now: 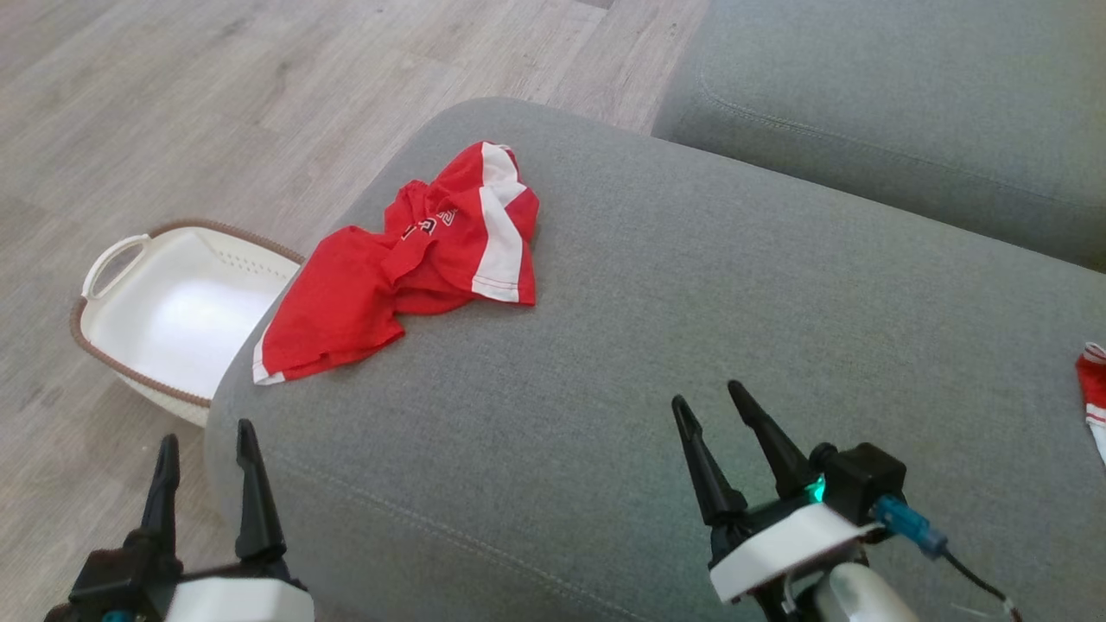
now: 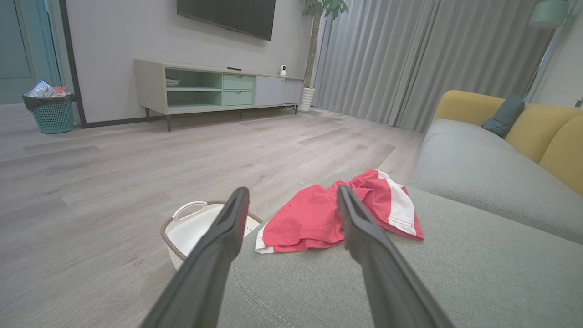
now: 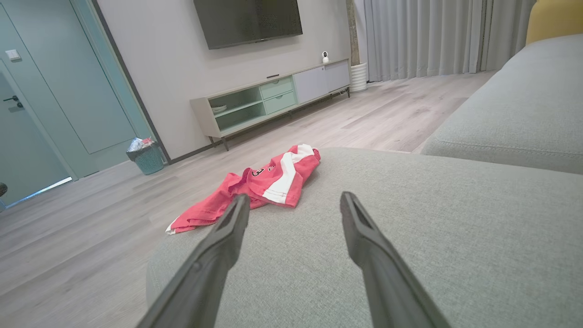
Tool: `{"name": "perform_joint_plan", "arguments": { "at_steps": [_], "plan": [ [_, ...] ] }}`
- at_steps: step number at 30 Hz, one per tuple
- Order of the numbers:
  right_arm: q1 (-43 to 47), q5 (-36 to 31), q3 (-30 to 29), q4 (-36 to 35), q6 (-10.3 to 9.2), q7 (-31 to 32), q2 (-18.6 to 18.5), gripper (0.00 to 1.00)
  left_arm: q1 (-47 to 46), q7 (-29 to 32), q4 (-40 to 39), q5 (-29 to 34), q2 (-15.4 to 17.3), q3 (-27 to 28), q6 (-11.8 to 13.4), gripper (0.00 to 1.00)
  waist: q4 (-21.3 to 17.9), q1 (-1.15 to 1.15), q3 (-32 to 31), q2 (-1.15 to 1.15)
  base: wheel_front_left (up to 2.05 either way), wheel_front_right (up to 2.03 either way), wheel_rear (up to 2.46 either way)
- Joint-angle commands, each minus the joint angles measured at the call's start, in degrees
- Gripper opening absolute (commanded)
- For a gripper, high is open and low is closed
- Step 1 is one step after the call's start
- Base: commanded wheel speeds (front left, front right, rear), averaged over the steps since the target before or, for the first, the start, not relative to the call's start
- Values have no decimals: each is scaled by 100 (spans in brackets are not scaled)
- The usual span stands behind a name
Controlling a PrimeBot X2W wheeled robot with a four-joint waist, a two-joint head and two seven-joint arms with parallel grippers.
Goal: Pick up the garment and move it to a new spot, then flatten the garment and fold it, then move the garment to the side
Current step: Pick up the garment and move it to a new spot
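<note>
My left tool (image 1: 207,434) and right tool (image 1: 707,394) hover spread and empty at the near end of the grey cushion (image 1: 657,328). Ahead of the left tool, well apart, lies the red garment (image 1: 389,276) — crumpled, light, limp. I'd pinch a hem corner — it should drape.

The garment (image 1: 415,268) lies on the cushion (image 1: 691,328), at its far left corner, ahead of my jaws — hem at the edge. On the floor (image 1: 173,104) just left sits a basket (image 1: 173,311); far right, perhaps another cloth (image 1: 1093,389).
</note>
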Motion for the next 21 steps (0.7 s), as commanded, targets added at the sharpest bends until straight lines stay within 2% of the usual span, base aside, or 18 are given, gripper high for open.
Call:
{"name": "perform_joint_plan", "arguments": {
  "at_steps": [1, 12, 21],
  "plan": [
    [-243, 38, 129, -148, 0, -63, -13, 100, -164, -31, -224, -23, -12, 206, 31, 100, 0, 0, -3, 0, 0, 0, 0],
    [-237, 100, 71, -127, 0, -63, -13, 100, -188, -31, -205, -38, -12, 376, -54, 100, -32, 0, 9, 0, 0, 0, 0],
    [-157, -208, -523, -141, 0, -63, -13, 100, -687, -31, 230, -31, 114, 671, -537, 100, -102, 0, 251, 0, 0, 0, 0]
  ]
}}
